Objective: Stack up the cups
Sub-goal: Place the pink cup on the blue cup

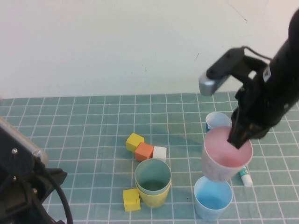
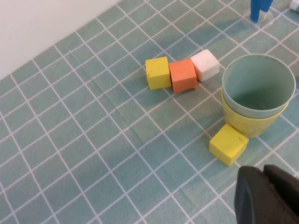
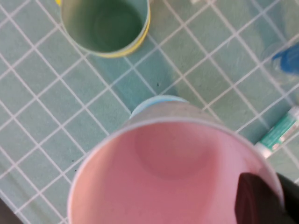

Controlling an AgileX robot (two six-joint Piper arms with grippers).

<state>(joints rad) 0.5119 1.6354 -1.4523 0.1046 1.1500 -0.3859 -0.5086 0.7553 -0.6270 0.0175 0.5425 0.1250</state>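
the pink cup (image 1: 226, 157) hides part of the light blue cup (image 1: 213, 198) directly beneath it. the right gripper (image 1: 239, 135) is clamped on the pink cup's rim, holding it lifted. the left gripper (image 2: 268, 196) sits raised at the near left, jaws unreadable. the pale green cup (image 1: 153, 175) nests in the yellow cup (image 1: 153, 196).

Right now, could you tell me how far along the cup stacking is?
Done: the green cup sits nested in the yellow cup. In hand: the right end effector holds the pink cup above the blue cup. Left: nest pink, then combine stacks. The left end effector waits near-left.
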